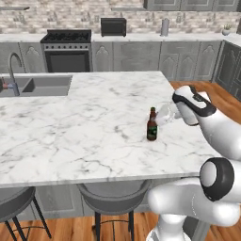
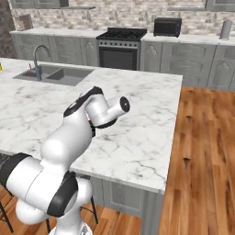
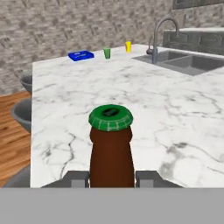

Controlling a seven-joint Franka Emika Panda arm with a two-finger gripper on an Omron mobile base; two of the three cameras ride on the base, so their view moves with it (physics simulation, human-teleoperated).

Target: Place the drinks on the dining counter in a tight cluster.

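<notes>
A slim dark brown beer bottle [image 1: 151, 125] with a green cap stands upright on the dining counter [image 1: 70, 127], near its right front part. My gripper [image 1: 159, 118] reaches it from the right at neck height. In the hand view the bottle [image 3: 111, 148] rises between my two fingertips, and the gripper [image 3: 111, 179] is shut on it. In the right base view my own arm hides the bottle, with the white marble counter [image 2: 137, 137] around it.
A sink [image 1: 44, 85] with a faucet [image 1: 14, 70] is set in the counter's far left. In the hand view a blue box [image 3: 81, 55], a green cup [image 3: 107, 53] and a yellow cup [image 3: 128, 46] stand at the far end. Round stools [image 1: 113, 195] stand below the near edge.
</notes>
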